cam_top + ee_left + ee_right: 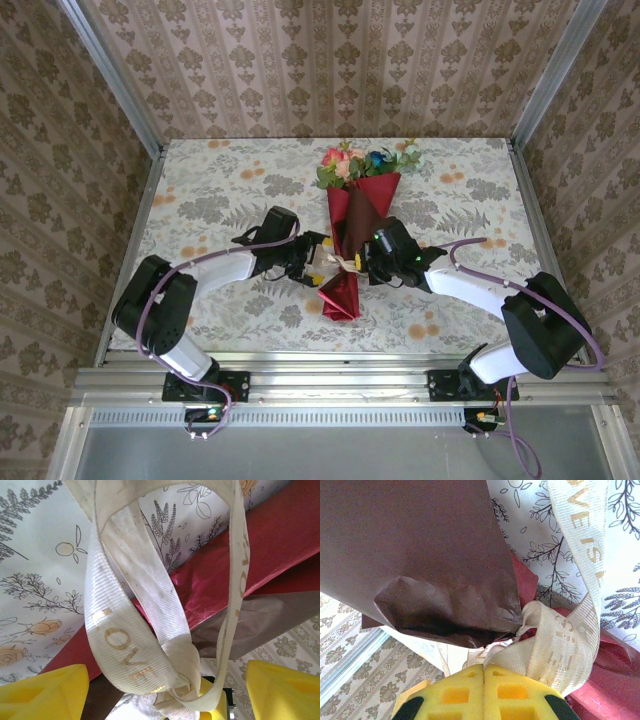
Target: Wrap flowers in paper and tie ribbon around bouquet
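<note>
Between left gripper (pixel 162 667) jaws | ribbon (pixel 125 650) (loose); right gripper (pixel 484 667) pinching it

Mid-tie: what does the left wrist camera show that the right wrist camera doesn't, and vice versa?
Left wrist: left gripper, yellow fingers wide apart, a loose loop of the narrow cream ribbon between them, in front of the crimson face of the large thin paper. Right wrist: right gripper shut on that ribbon near its knot, beside a broad maroon-brown paper flap. Both: ribbon, paper, floral-print tablecloth.
</note>
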